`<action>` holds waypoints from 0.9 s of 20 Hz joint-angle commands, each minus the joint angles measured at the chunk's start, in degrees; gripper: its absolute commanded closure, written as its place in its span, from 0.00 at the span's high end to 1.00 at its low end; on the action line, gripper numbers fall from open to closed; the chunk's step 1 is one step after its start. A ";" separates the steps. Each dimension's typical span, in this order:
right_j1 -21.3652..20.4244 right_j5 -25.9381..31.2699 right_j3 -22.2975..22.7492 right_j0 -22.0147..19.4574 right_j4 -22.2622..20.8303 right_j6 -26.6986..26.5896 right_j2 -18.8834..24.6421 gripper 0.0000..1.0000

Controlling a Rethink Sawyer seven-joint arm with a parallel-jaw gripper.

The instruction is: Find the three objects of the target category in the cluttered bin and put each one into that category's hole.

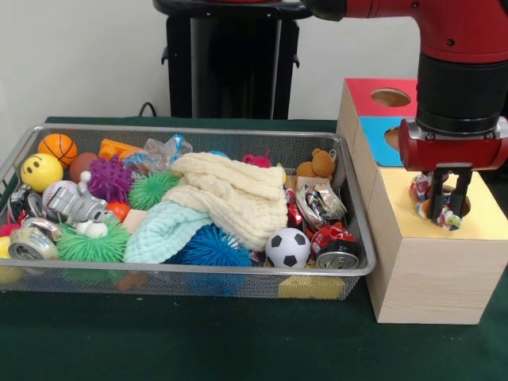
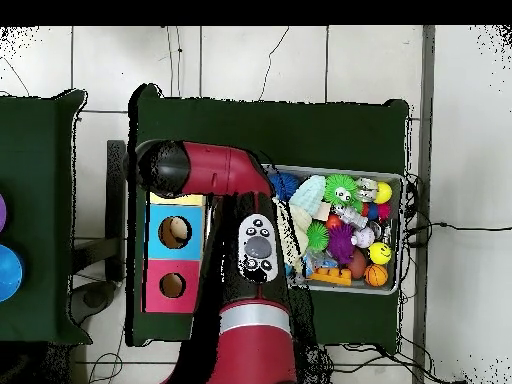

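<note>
My gripper [image 1: 446, 208] hangs straight down over the pale wooden box with the yellow face [image 1: 486, 224], at the right of the front view. It is shut on a small patched fabric bundle [image 1: 422, 193] and holds it right at the box's round hole, which the bundle mostly hides. The wire mesh bin [image 1: 190, 129] lies to the left of the boxes, full of clutter. I cannot make out any other patched bundle in it. In the overhead view my arm [image 2: 205, 170] covers the gripper and the yellow box; the bin's rim [image 2: 401, 240] shows on the right.
A blue-faced box [image 1: 379, 140] and a red-faced box [image 1: 369, 87] stand behind the yellow one, each with a hole. The bin holds cream and mint knitted cloths [image 1: 234, 194], spiky balls [image 1: 210, 246], a small football [image 1: 287, 248], crushed cans [image 1: 333, 246] and a brown teddy bear [image 1: 319, 165].
</note>
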 commanded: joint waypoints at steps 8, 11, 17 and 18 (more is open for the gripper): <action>3.41 6.05 9.34 -0.73 -5.71 -1.35 4.93 0.00; 1.90 7.27 11.05 -1.10 -5.46 -1.46 5.35 0.00; 1.10 7.13 12.96 -1.17 -5.99 -1.27 4.88 0.00; 1.14 6.57 13.25 -1.13 -6.09 -1.01 4.72 0.00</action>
